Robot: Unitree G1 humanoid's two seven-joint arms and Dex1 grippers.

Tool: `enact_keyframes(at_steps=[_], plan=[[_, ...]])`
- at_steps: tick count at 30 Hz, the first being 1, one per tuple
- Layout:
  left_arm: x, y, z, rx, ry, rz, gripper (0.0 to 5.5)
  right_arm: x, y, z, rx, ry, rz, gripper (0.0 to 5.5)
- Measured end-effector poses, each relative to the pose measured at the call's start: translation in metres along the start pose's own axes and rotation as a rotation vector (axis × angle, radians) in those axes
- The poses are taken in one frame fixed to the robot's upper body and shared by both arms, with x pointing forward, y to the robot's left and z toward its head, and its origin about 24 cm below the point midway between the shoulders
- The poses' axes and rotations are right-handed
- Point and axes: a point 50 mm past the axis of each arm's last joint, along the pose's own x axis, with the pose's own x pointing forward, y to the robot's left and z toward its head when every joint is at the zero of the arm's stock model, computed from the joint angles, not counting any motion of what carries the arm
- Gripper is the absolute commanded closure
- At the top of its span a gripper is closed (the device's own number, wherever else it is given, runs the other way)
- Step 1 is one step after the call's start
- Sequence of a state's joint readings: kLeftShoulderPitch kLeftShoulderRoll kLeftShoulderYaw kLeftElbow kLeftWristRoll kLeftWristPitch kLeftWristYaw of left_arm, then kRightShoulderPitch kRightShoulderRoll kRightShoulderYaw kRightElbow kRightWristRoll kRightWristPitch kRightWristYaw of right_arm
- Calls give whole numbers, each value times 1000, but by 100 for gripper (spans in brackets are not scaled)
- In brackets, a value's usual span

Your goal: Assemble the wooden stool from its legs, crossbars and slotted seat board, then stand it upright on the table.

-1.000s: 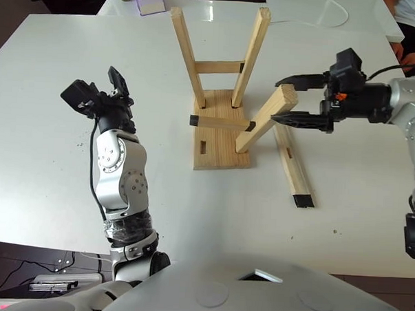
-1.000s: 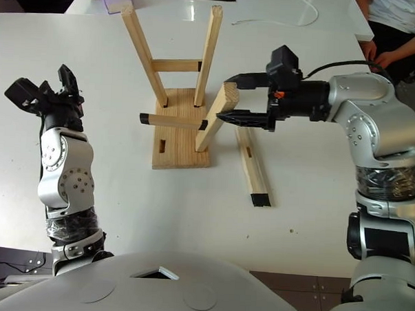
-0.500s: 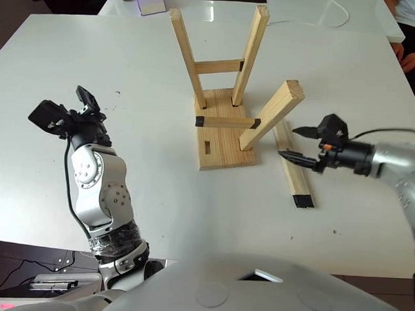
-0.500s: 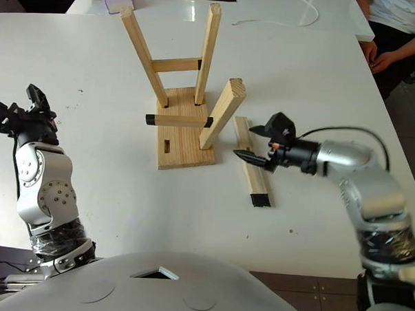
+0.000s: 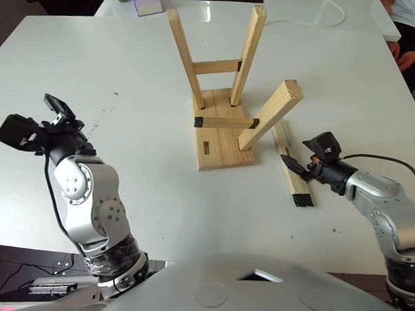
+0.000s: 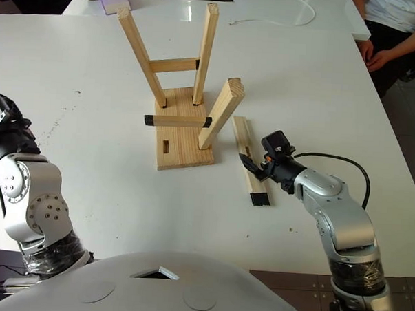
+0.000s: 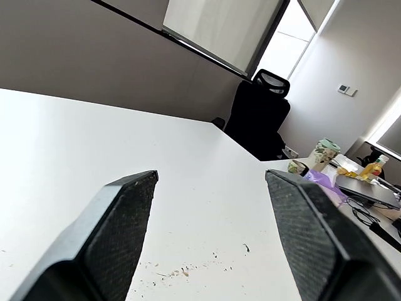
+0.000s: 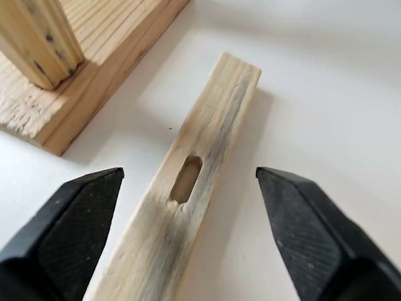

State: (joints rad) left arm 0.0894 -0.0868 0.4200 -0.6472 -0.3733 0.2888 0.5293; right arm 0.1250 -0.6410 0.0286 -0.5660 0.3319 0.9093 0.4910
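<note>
- R gripper: low over the table, fingers spread wide, nothing held. They straddle the loose leg, one each side, w/ clear gaps to the wood in the wrist view.
- Loose leg: flat on the table just right of the seat board, black cap on its near end, oval slot facing up between the fingers.
- Seat board: flat on the table, approx. centre; an empty slot shows near its left edge.
- 2 legs stand up from the board's far end, joined by a crossbar about mid-height.
- 3rd leg rises from the board's near right corner, tilted out to the right; a 2nd crossbar w/ black ends runs from it leftward over the board.
- L gripper: off to the robot's left, well apart from the stool parts, fingers open, empty; white table w/ dark specks shows between them.
</note>
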Motion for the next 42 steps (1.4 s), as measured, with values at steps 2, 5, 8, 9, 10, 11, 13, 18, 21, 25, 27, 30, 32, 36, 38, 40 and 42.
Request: enact_keyframes(at_steps=[2,5,8,9,10,11,13,18,21,25,27,30,32,36,38,40,42], plan=[[0,0,1,-13,-18,10,230,-1,-1,-4,-15,34,30,160],[-1,-6,1,-39,-34,-3,230,0,-6,-8,-51,91,35,160],[-1,-6,-1,-47,-38,10,230,1,-7,-12,-66,121,32,160],[-1,-6,-1,-50,-40,13,230,1,-8,-13,-73,136,33,160],[-1,-7,-1,-55,-41,13,230,1,-9,-15,-78,149,34,160],[-2,-8,-1,-58,-42,12,230,0,-9,-15,-84,154,39,160],[-2,-10,-2,-60,-37,3,230,-1,-9,-16,-95,162,46,187],[-3,-10,-3,-59,-34,9,230,-10,-12,-22,-118,186,66,263],[-4,-7,-3,-54,-34,21,230,-17,-19,-26,-141,209,64,312],[-5,-4,0,-65,-59,42,230,-18,-24,-27,-177,211,91,340],[-6,-5,0,-70,-62,48,230,-19,-27,-28,-190,209,97,340],[-6,-6,-1,-69,-58,41,230,-15,-32,-27,-161,162,74,340],[-2,-8,-4,-55,-38,37,230,2,-47,-8,-22,-5,-41,340],[15,-32,-10,-118,49,-101,230,17,-83,48,242,-342,-248,340],[28,-59,-7,-181,115,-283,230,18,-100,78,445,-546,-275,340],[37,-90,2,-254,181,-516,230,14,-105,111,601,-764,-213,340],[39,-126,18,-370,271,-814,230,2,-89,150,645,-985,-34,340]])
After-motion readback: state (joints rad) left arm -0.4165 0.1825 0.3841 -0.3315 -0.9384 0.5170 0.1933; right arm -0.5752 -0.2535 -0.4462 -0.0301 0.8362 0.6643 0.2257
